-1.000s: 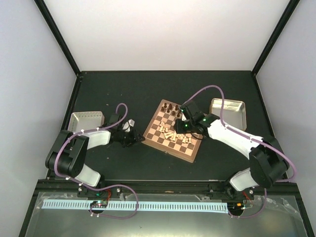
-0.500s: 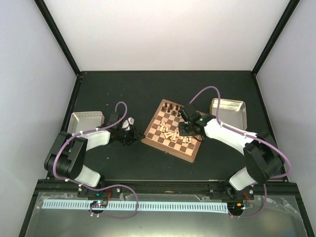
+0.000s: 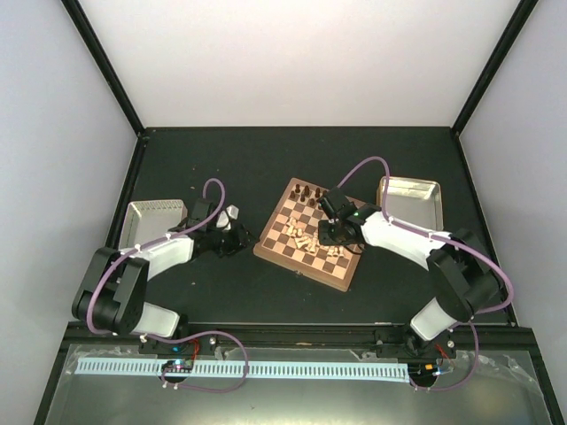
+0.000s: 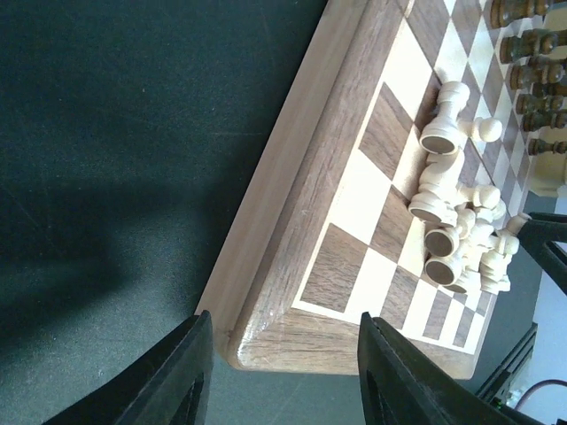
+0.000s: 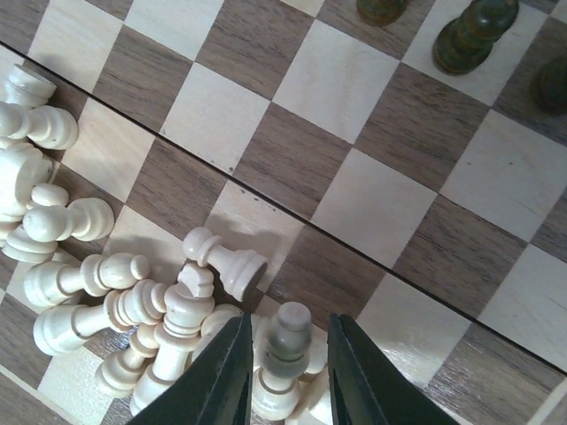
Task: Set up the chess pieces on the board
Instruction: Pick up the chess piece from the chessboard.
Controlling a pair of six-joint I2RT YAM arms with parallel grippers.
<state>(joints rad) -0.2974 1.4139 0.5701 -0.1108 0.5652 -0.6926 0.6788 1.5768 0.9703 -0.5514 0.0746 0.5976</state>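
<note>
No readable text or numbers anywhere; the board (image 3: 279, 235) bears none.

I see a dark matte table (image 3: 266, 159). Directly on it:
- chessboard (image 3: 301, 266), wooden, turned at an angle, a little right of centre
- left tray (image 3: 155, 214), metal, by the left edge, well apart from the chessboard
- right tray (image 3: 412, 195), metal, near the chessboard's right corner

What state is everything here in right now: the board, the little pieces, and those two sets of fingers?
board: lying flat
cream pieces: mostly toppled in a heap
dark pieces: standing upright
left fingers: open, holding nothing
right fingers: open around one upright cream piece
</note>
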